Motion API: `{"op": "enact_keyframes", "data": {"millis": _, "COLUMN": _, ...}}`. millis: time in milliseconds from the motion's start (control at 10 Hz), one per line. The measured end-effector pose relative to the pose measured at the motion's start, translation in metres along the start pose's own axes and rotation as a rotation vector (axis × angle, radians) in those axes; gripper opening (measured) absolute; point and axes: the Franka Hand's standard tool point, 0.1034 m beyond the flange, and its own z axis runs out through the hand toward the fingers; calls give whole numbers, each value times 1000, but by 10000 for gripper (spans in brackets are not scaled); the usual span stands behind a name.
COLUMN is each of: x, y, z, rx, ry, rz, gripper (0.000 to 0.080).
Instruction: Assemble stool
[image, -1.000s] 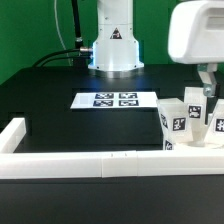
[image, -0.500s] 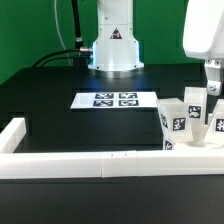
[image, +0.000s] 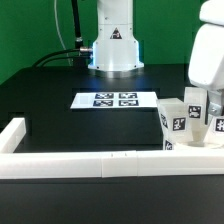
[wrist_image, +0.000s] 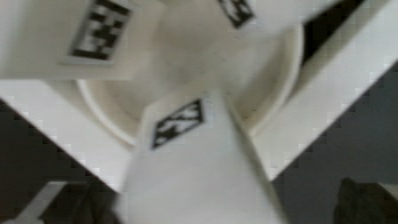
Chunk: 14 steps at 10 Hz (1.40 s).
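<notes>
The stool's white parts cluster at the exterior view's right, by the front rail. Blocky legs with black-and-white tags stand close together there. My gripper hangs right above them, partly cut off by the frame edge. In the wrist view a tagged leg fills the middle, with the round seat disc curving behind it and another tagged leg further off. My gripper is open. Its dark fingers stand on either side of the near leg, apart from it.
The marker board lies flat mid-table in front of the robot base. A long white rail borders the table's front and turns up along the exterior view's left side. Black tabletop lies between them.
The gripper has shifted toward the exterior view's right and come down closer over the stool parts. The parts and the marker board have not moved.
</notes>
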Motion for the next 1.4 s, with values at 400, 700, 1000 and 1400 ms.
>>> {"op": "enact_keyframes", "data": {"millis": 400, "x": -2, "y": 5, "z": 2, "rx": -11, "ry": 5, "rz": 42, "gripper": 448}}
{"op": "enact_keyframes", "data": {"millis": 700, "x": -3, "y": 6, "z": 3, "rx": -11, "ry": 6, "rz": 220, "gripper": 448}}
{"op": "enact_keyframes", "data": {"millis": 1000, "x": -4, "y": 9, "z": 3, "rx": -12, "ry": 7, "rz": 456, "gripper": 448}}
{"op": "enact_keyframes", "data": {"millis": 1400, "x": -18, "y": 26, "z": 4, "rx": -42, "ry": -8, "rz": 1089, "gripper": 449}}
